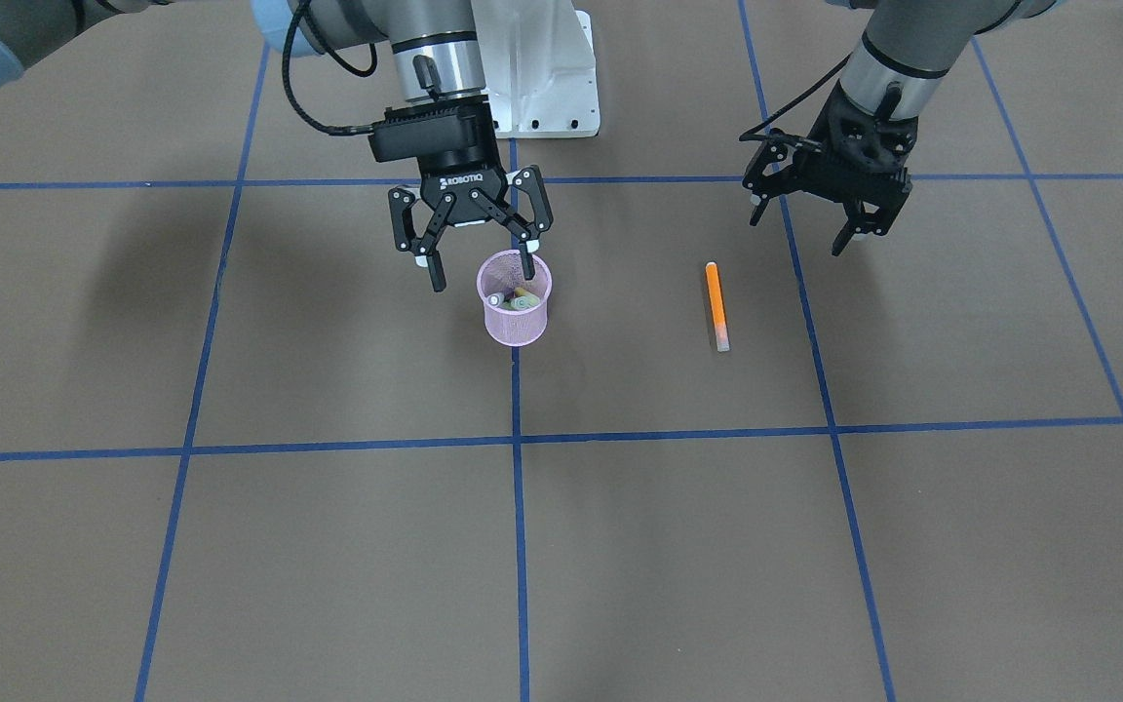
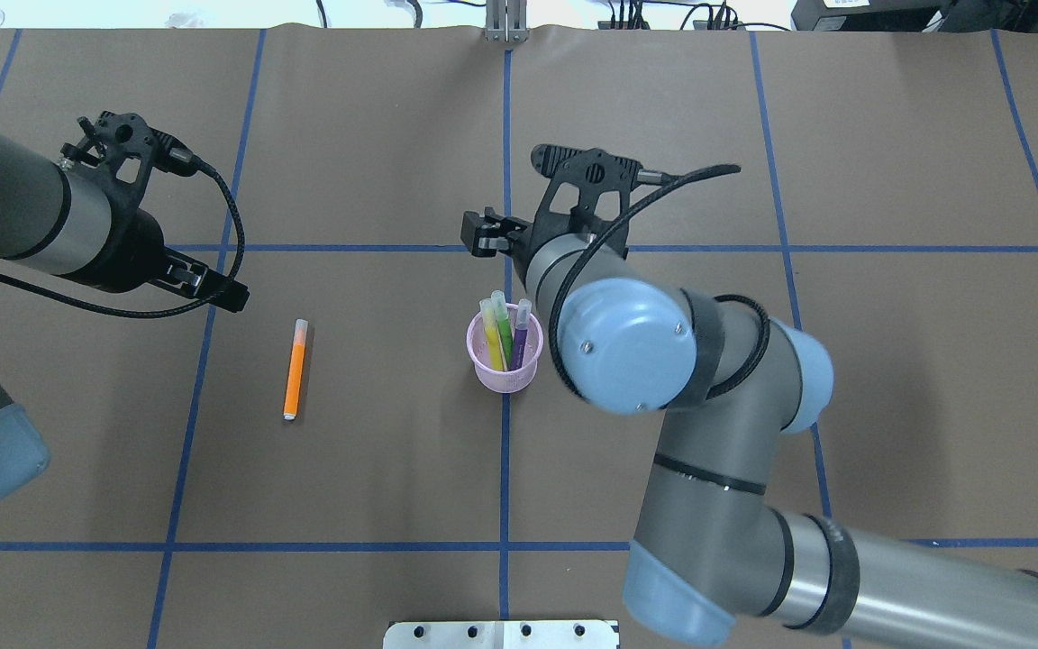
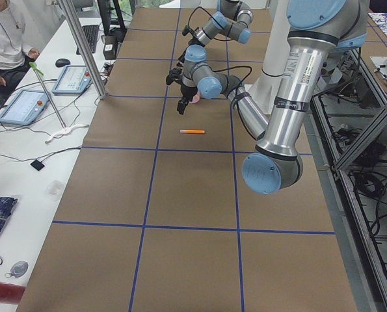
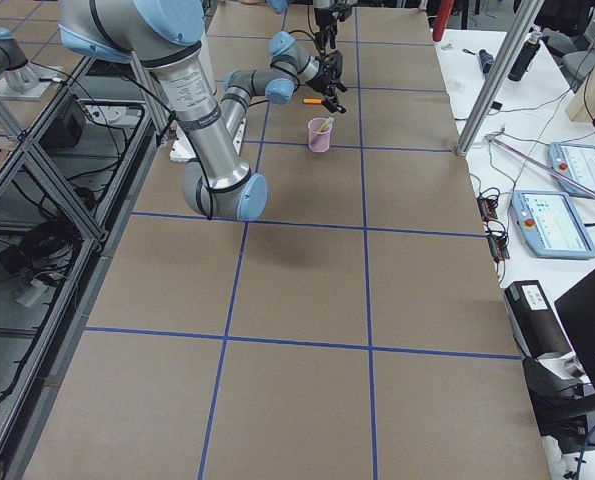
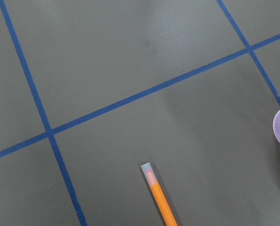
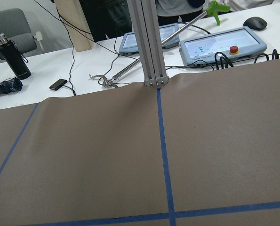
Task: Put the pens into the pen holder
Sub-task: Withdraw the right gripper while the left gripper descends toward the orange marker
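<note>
The orange pen (image 1: 716,304) lies flat near the left gripper (image 1: 800,232), toward the pen holder (image 1: 515,317). Its jaws stand wide: align them across the barrel, descend mid-length. The right gripper (image 1: 482,273), also spread, moves high beside the holder

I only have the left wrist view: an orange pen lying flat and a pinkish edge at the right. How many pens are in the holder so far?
Observer: Three. The yellow pen, green pen and purple pen stand in the pen holder.
Reviewer: Is the left gripper holding anything?
Observer: No. The left gripper is open and empty, near the orange pen but not touching it.
Reviewer: And the right one?
Observer: The right gripper is open and empty, off to one side of the holder.
</note>
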Available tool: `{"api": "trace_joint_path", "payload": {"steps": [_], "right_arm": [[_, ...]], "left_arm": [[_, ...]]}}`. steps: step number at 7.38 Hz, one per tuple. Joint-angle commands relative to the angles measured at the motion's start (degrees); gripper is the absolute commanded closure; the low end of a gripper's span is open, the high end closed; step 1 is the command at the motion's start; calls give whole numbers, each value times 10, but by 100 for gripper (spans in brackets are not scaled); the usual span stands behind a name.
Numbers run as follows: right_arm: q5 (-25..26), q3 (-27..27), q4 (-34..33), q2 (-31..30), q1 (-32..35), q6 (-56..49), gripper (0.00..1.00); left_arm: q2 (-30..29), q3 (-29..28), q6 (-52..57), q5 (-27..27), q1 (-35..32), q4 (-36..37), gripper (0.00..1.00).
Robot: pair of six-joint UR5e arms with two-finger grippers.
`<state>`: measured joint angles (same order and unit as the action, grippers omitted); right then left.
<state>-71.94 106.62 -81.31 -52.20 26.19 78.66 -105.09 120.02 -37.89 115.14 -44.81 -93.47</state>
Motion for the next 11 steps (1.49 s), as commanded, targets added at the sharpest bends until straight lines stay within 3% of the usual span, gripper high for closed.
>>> {"api": "trace_joint_path", "payload": {"steps": [1, 3, 4, 7, 9, 11], "right_arm": [[-198, 9, -86, -3, 100, -54, 0], [-355, 11, -113, -38, 182, -157, 0], [-402, 15, -113, -64, 214, -226, 0], [-448, 28, -112, -114, 242, -301, 0], [-445, 30, -111, -116, 242, -301, 0], [-443, 30, -111, -116, 242, -301, 0]], "left_arm": [[-14, -20, -59, -2, 30, 2, 0], [-25, -53, -105, -39, 56, 0, 0], [-47, -85, -160, -41, 66, 2, 0], [-117, -204, -213, -44, 79, -21, 3], [-112, -269, -214, -44, 80, -113, 9], [-107, -271, -215, -46, 79, -119, 23]]}}
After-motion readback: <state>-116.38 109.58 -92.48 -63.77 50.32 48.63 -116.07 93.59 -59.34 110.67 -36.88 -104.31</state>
